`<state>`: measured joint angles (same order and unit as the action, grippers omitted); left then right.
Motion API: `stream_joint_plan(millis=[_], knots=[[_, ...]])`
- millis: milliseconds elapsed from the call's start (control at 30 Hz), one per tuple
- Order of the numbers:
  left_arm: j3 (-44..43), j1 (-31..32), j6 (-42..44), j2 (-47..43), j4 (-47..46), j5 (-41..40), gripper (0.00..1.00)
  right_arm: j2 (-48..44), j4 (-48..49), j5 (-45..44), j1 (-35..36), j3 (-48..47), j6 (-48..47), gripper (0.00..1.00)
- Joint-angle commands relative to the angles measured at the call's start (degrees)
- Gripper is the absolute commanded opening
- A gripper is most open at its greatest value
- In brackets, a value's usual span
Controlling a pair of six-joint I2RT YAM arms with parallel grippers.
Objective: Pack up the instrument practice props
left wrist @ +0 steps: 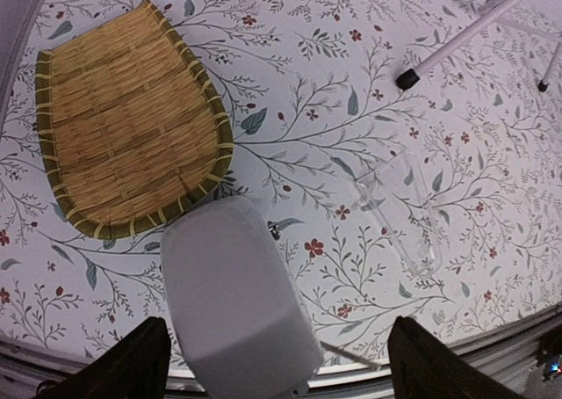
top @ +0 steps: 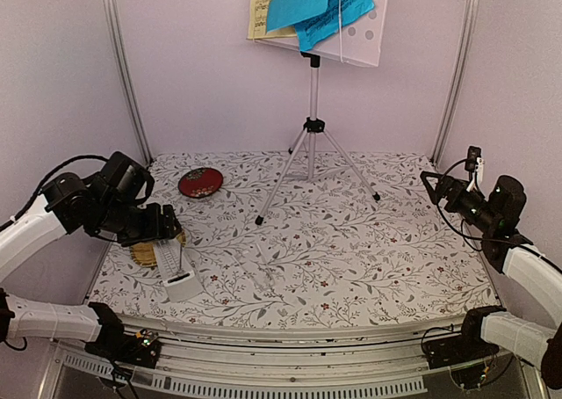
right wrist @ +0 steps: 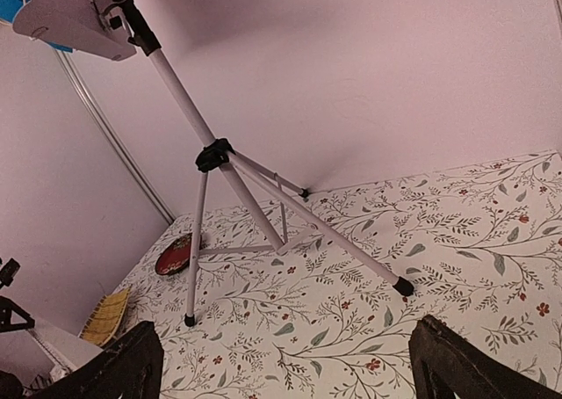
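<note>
Jaws on the left arm stand wide apart above the white pyramid metronome and hold nothing. Those on the right arm, at the right edge of the frame, are equally wide and empty. On the floral worktop, the silver tripod legs stand at upper centre and carry the white perforated desk at the top edge. Blue music sheets and a pale-yellow sheet lie on that desk. At lower left, the yellow woven tray sits just beside the metronome. A round red dish lies farther up on the left, apart from both.
</note>
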<state>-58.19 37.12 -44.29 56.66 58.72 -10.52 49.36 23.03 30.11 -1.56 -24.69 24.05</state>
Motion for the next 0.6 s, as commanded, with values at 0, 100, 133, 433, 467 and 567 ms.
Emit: stream_joint_plan(millis=[0,100,133,433,467,567], knots=[[-1.3,2.4,-4.0,1.8,3.8,-4.4,0.88,-0.1,1.6,-0.4,-0.1,0.8,-0.7,1.0],[-0.8,3.2,-5.7,2.0,4.4,-5.9,0.88,-0.3,1.6,-0.7,-0.1,1.0,-0.8,0.99],[-0.5,3.3,-6.1,2.1,4.4,-6.1,0.87,-0.3,1.6,-0.8,-0.1,1.1,-0.8,0.99],[3.5,4.0,-6.9,1.9,1.5,-6.6,0.65,-0.5,1.6,-0.9,-0.1,1.4,-0.9,0.99],[3.8,4.1,-6.9,1.7,1.0,-6.7,0.64,-0.6,1.6,-0.9,-0.1,1.4,-1.0,0.99],[4.5,4.1,-6.4,1.8,0.1,-7.4,0.64,-0.7,1.6,-0.9,-0.1,1.5,-0.9,0.99]])
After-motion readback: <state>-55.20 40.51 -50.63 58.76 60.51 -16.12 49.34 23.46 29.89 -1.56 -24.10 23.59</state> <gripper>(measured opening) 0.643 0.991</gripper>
